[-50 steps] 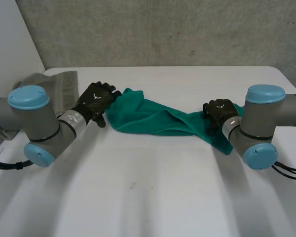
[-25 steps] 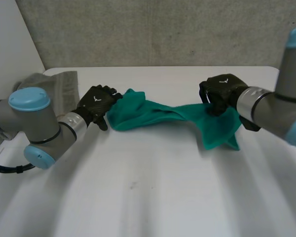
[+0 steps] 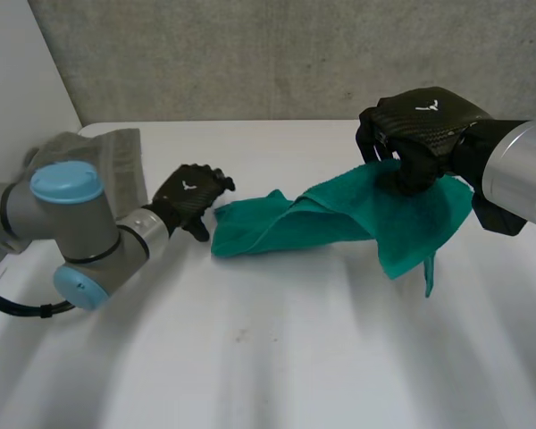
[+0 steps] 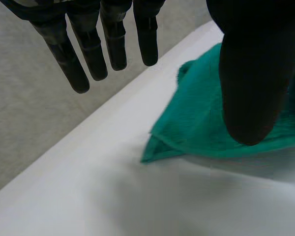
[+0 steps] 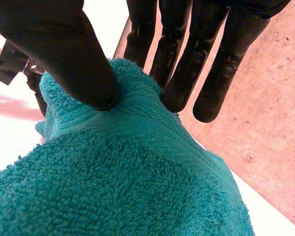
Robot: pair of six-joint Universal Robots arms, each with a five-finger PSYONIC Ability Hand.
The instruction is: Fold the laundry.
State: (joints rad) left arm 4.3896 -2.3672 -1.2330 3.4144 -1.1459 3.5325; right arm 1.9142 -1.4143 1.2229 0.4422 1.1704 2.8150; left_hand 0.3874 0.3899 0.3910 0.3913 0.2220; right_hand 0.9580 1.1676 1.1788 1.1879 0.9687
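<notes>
White table point(image 3: 277, 357): green towel point(image 3: 322, 223) lies on it by one end only; the other end hangs in the air.

- A second ago the towel lay bunched and twisted between both hands. Since then the far end has gone up and in toward the middle, and the low end has slid with it.
- Grey cloth point(image 3: 116, 152): well apart from the towel's low end, untouched.
- Right hand point(image 3: 420, 125): grips the towel's raised end.
- Left hand point(image 3: 189, 192): just beside the low end, no longer on it.

My reading: a fold-over is starting, with the low end unpinned.

The right wrist view shows its thumb point(image 5: 64, 54) pinching the pile against its fingers point(image 5: 179, 73). The left wrist view shows straight fingers point(image 4: 113, 39) holding nothing.
</notes>
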